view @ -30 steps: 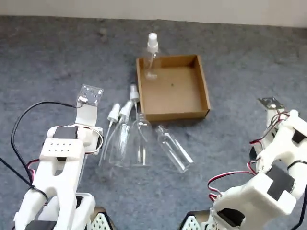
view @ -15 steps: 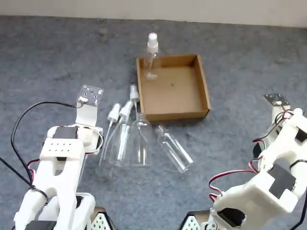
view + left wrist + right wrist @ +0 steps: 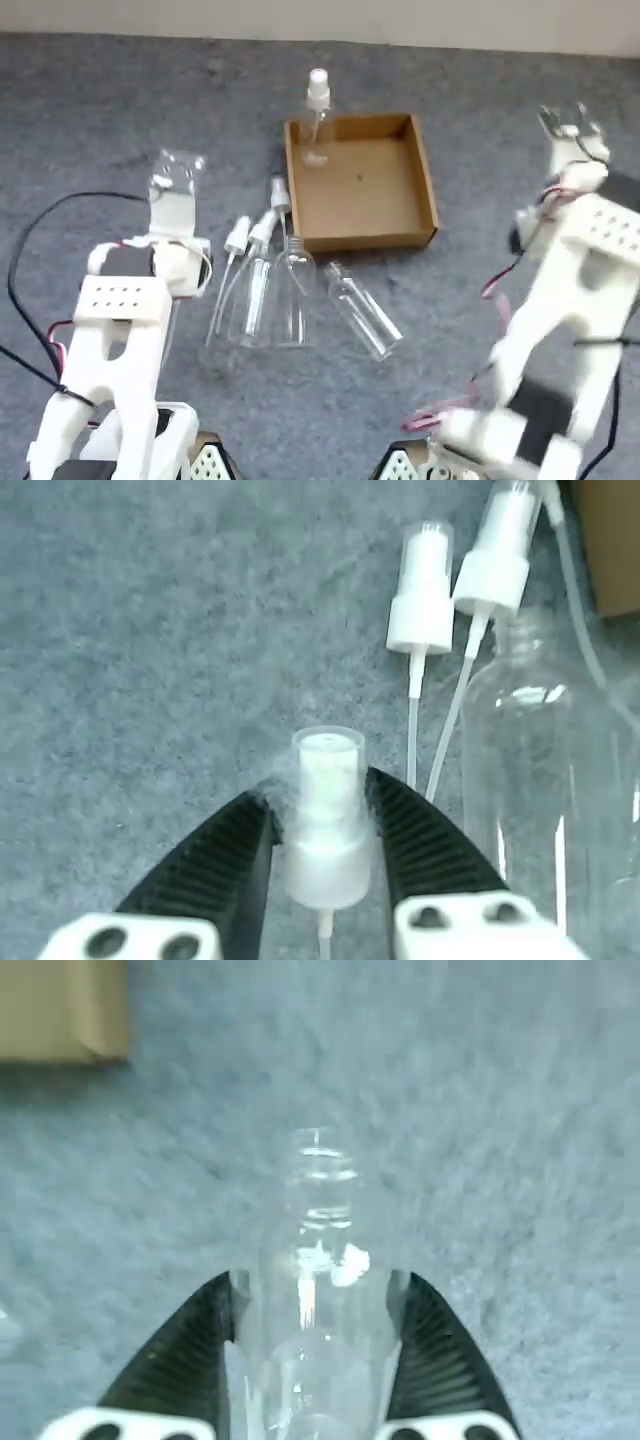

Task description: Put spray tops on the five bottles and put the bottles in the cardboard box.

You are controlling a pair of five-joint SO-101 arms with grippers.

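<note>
My left jaws pinch a spray top (image 3: 325, 825), tube toward the wrist; my right jaws pinch an uncapped bottle (image 3: 318, 1260), neck pointing outward, well apart across the desk (image 3: 470, 290).

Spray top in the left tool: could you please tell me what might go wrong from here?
1. The spray top is pinched in the left tool with its thin tube trailing; the tube might miss or bend against the narrow neck of the bottle held in the right tool.
2. That bottle is clear and looks smooth, so it could slip or twist in the tool when the top is pressed on.
</note>
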